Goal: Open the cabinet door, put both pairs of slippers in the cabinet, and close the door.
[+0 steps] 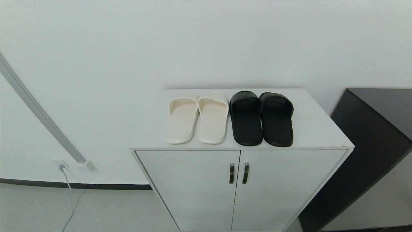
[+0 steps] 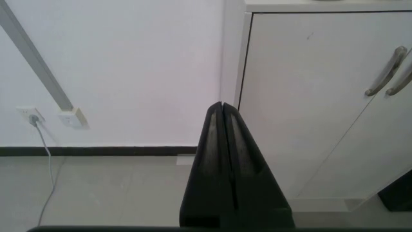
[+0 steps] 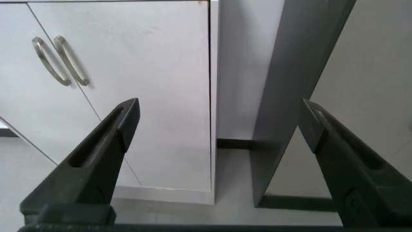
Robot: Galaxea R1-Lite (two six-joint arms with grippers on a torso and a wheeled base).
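Observation:
A white two-door cabinet (image 1: 241,190) stands against the wall with both doors shut; its two metal handles (image 1: 238,173) meet at the middle. On its top lie a cream pair of slippers (image 1: 196,120) on the left and a black pair of slippers (image 1: 262,118) on the right, toes toward the wall. My left gripper (image 2: 223,109) is shut with nothing in it, low and off the cabinet's left front corner; the left door (image 2: 309,96) and the handles (image 2: 389,67) lie beyond it. My right gripper (image 3: 219,119) is open and empty, before the cabinet's right edge (image 3: 211,96), handles (image 3: 61,61) off to one side.
A dark panel (image 1: 363,154) leans or stands right of the cabinet, with a narrow gap between them (image 3: 235,77). A wall socket with a grey cable (image 1: 66,183) and a slanted conduit (image 1: 38,112) are on the left wall. Light floor (image 1: 96,212) spreads left of the cabinet.

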